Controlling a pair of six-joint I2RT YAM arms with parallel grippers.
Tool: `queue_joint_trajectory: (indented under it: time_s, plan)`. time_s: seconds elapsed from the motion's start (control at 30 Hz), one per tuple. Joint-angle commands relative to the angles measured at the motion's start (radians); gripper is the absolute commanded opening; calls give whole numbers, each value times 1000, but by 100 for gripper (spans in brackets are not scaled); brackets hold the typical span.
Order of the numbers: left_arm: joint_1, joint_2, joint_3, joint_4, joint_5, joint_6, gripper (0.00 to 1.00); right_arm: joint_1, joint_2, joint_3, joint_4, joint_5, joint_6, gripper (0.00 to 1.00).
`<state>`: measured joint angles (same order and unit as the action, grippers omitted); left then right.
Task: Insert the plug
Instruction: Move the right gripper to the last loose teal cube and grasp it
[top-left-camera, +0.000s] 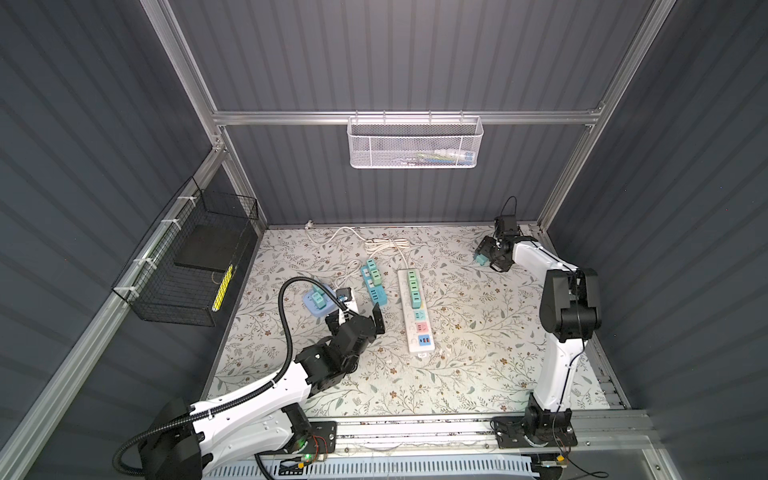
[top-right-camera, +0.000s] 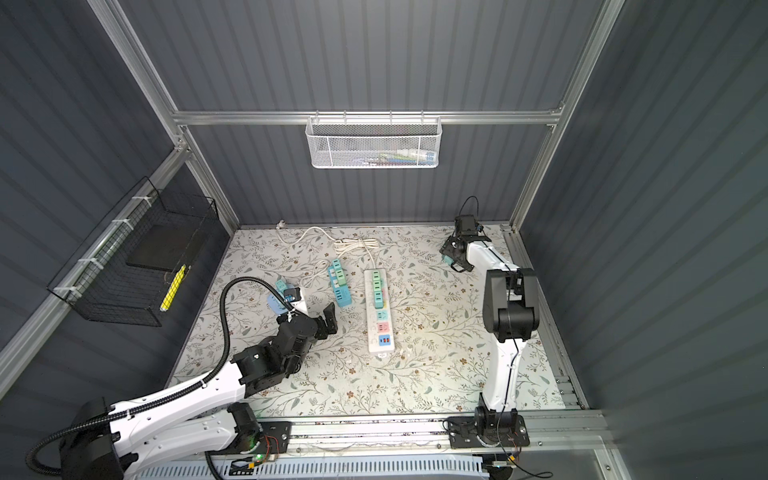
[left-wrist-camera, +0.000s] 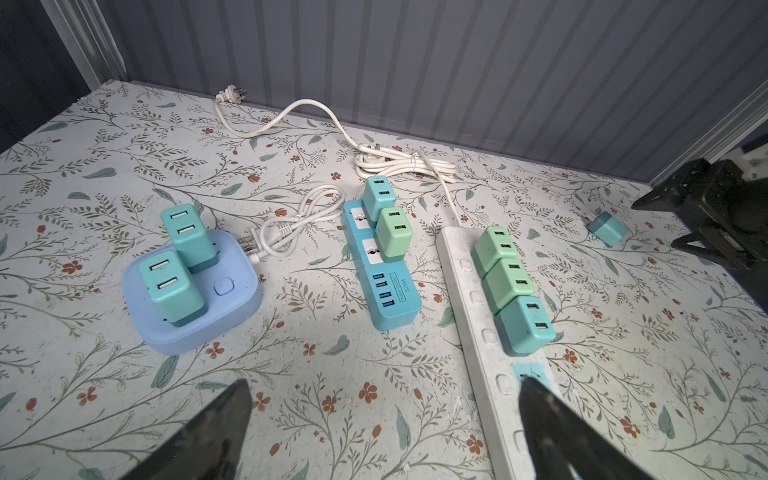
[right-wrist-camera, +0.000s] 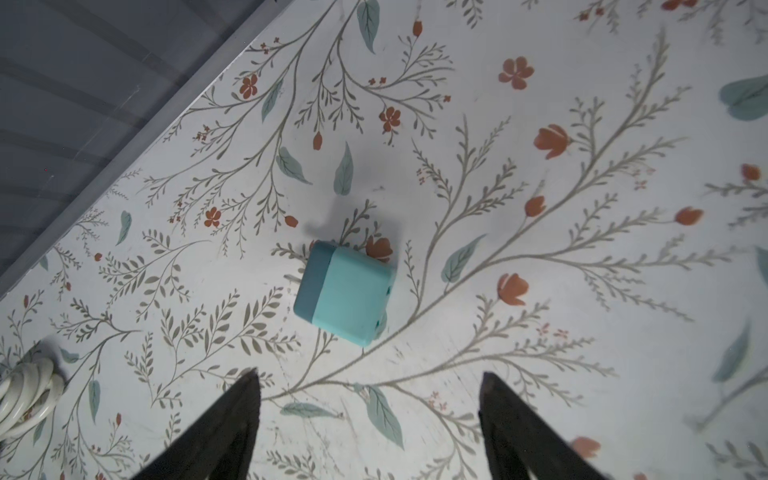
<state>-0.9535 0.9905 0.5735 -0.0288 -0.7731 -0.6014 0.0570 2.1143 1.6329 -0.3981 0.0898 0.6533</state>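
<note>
Far right on the floral mat (right-wrist-camera: 582, 316), a smooth, round-cornered teal plug (right-wrist-camera: 345, 293) with a darker band lies on its side, prongs level, pointing far-left. Right gripper (right-wrist-camera: 370, 376) hovers just short of it, black tapered fingers spread, touching nothing. Left gripper (left-wrist-camera: 384, 384) gapes wide, empty, by the white power strip (left-wrist-camera: 465, 282).

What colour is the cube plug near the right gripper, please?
The plug is light teal with a darker band; see right wrist view.

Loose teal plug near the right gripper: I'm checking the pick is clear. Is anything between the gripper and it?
Nothing visible. In the right wrist view the loose teal plug lies alone on the floral mat ahead of the open right gripper, only bare mat between. The white cable sits well aside.
</note>
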Motion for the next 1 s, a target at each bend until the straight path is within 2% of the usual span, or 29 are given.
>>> queue_joint_trajectory:
  time_s: [0.0,0.23,0.47,0.6,0.97]
  plan:
    - [8,-16,-3,17,-1,21,100,-11,76,98,-94,-13,36,82]
    - [7,-32,-27,30,-6,22,100,-16,205,251,-181,-33,42,77]
    - [11,-41,-42,48,-23,38,100,-16,250,337,-245,-7,15,71]
    - [11,-41,-44,53,-31,53,100,-14,254,341,-257,-6,-6,64]
    - [14,-41,-40,54,-35,65,100,-16,287,365,-291,-34,-56,65]
